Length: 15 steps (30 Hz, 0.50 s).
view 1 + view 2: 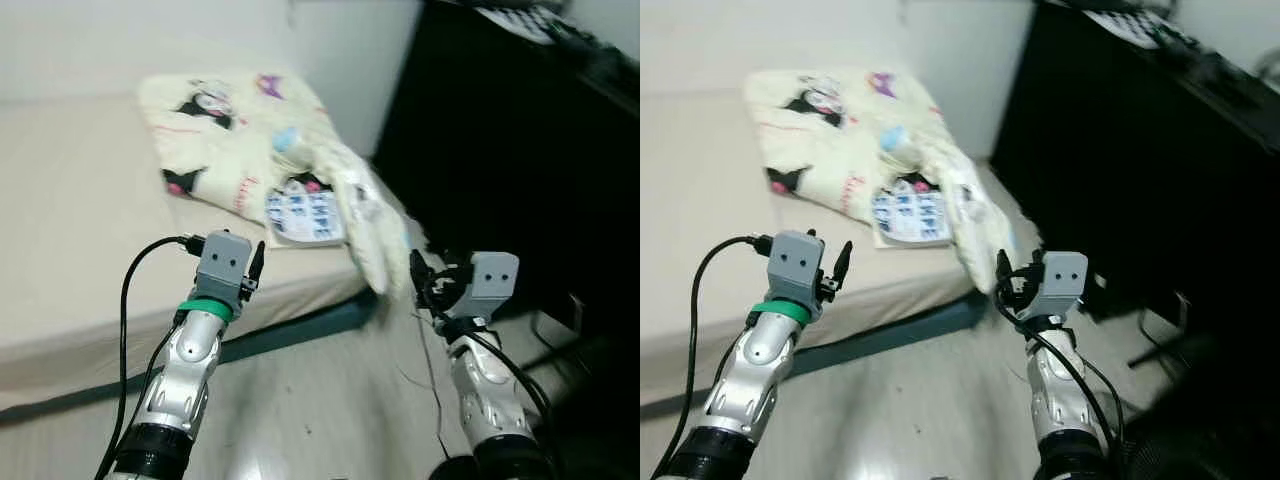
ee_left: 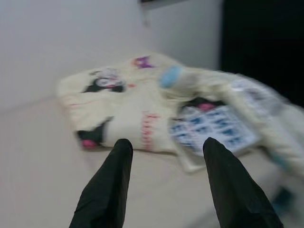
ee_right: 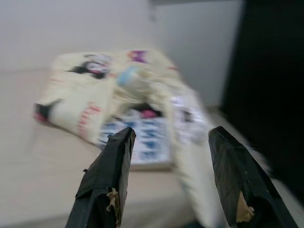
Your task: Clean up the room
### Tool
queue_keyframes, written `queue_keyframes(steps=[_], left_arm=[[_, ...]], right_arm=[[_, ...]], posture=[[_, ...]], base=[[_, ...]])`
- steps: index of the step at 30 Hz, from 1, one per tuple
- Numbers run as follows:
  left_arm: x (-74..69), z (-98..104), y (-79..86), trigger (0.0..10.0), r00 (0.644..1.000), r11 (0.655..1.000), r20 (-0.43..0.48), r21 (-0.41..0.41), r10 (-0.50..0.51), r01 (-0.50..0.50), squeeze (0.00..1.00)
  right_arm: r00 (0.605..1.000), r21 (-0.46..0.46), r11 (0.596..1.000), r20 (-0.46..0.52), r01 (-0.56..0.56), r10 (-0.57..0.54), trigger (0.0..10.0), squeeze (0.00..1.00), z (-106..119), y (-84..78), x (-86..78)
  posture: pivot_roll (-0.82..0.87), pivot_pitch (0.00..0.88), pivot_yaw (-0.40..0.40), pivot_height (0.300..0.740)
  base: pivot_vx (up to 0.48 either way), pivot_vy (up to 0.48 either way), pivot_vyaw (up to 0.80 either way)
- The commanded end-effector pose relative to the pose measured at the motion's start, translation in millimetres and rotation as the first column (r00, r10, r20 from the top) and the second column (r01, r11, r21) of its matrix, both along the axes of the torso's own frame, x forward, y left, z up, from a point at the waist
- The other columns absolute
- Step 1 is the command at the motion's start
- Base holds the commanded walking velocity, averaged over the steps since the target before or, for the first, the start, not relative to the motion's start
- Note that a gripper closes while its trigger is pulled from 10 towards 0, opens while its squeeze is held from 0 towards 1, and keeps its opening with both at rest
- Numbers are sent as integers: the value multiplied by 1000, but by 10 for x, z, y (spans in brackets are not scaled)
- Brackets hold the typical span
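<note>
A cream blanket (image 1: 240, 130) printed with black-and-pink cartoon figures lies crumpled at the far corner of the bed (image 1: 70, 220). One end of it hangs over the bed's corner toward the floor. A blue-and-white patterned piece (image 1: 300, 215) rests on it near the edge. My left gripper (image 1: 256, 262) is raised at the bed's near side, open and holding nothing. My right gripper (image 1: 418, 275) hovers just to the right of the hanging end of the blanket, open as well. In the wrist views, both the left gripper (image 2: 167, 141) and the right gripper (image 3: 172, 132) point at the blanket from a short distance.
A tall black cabinet (image 1: 500, 150) stands close on the right, with clutter on top. Pale wooden floor (image 1: 330, 400) runs between the bed and the cabinet. A thin cable (image 1: 428, 365) lies on the floor near my right arm. White walls back the bed.
</note>
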State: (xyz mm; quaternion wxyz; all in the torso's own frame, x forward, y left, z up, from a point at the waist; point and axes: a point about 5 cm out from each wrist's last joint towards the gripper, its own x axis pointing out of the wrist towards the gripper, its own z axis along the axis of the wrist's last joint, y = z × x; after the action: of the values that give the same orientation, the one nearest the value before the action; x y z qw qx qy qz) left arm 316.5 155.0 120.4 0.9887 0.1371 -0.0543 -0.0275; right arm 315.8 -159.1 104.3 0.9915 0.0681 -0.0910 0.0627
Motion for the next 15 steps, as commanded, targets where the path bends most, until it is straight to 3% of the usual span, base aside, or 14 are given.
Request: queue_keyframes(steps=[1,9,15], left_arm=[[6,-21,-78,10000,1000,1000,-2,-2,-18,18,0],[16,-24,-81,10000,1000,1000,-1,-2,-16,16,0],[29,-30,-78,10000,1000,1000,-8,-15,-14,14,0]], right_arm=[[999,-12,1000,-20,27,-27,10000,0,-57,-95,-36],[999,-17,999,-24,28,-28,10000,0,-70,-113,-43],[999,-23,999,-39,35,-36,10000,0,-94,-126,-48]], posture=[[45,55,-32,706],[42,50,-31,706],[40,49,-29,706]], base=[[349,0,0],[325,0,0],[0,0,0]])
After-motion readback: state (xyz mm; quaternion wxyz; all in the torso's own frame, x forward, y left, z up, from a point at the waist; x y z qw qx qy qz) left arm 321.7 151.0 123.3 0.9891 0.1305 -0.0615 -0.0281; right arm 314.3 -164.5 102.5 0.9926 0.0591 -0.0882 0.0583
